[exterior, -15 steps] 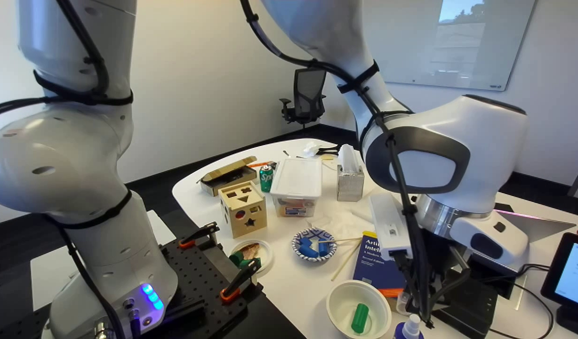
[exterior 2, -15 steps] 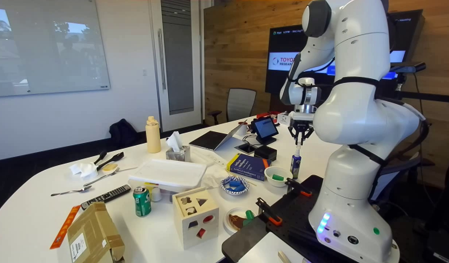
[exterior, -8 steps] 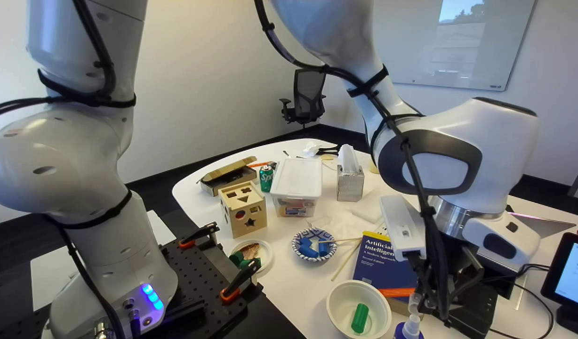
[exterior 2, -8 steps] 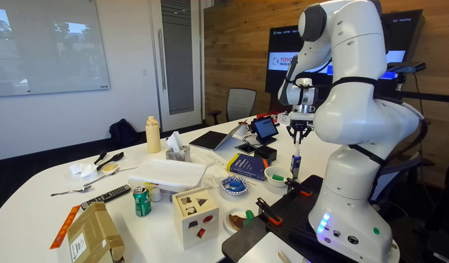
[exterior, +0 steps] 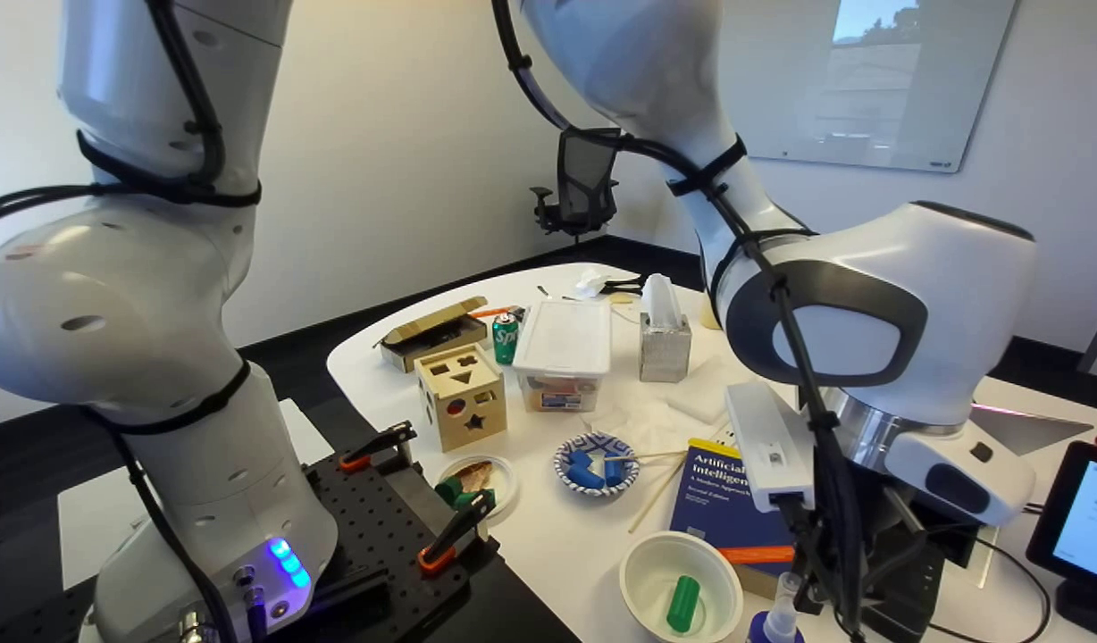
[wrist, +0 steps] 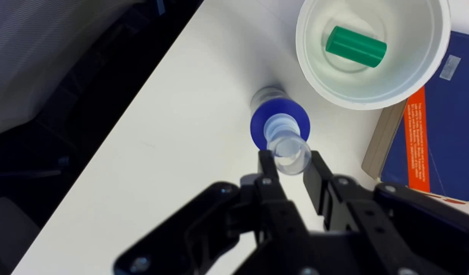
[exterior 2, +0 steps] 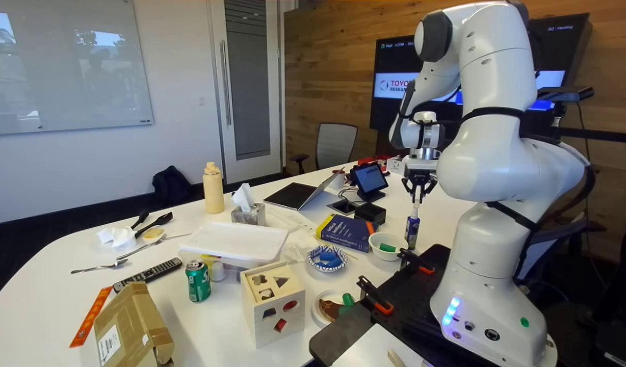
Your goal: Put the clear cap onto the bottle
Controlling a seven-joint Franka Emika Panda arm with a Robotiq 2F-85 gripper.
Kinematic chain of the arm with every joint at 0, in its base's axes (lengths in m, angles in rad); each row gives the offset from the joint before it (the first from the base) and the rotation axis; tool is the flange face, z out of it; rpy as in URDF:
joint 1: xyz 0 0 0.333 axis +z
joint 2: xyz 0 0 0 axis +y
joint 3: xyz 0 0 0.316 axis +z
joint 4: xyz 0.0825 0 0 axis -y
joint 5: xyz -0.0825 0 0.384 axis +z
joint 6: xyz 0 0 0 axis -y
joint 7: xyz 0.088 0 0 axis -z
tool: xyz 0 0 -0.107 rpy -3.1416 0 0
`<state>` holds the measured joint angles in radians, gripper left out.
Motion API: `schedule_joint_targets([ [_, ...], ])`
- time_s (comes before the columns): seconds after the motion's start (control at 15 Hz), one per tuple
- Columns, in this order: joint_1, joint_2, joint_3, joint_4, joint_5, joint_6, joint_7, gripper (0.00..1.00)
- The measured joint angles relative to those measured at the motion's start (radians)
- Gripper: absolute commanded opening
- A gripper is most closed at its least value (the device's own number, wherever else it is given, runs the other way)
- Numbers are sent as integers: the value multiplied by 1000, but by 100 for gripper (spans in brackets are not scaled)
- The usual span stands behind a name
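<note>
Wrist view has my tool (wrist: 290, 162) pinching the clear cap (wrist: 289, 152) at the top of the bottle (wrist: 280, 118). If I'm off-centre, pushing down could topple it.

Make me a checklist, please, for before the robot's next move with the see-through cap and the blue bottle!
1. The gripper holds the clear cap: ok.
2. The blue bottle stands upright on the white table: ok.
3. The clear cap is lined up straight with the white nozzle: cannot tell; they overlap in the wrist view.
4. The clear cap is pushed all the way down: cannot tell.
5. The white bowl, with the green cylinder inside, is apart from the gripper: ok.
</note>
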<state>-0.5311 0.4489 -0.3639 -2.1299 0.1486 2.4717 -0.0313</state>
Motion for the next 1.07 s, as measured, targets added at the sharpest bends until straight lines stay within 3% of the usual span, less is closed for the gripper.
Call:
schedule_joint_targets([
  [1.07,-11,47,14,59,22,-52,0,6],
])
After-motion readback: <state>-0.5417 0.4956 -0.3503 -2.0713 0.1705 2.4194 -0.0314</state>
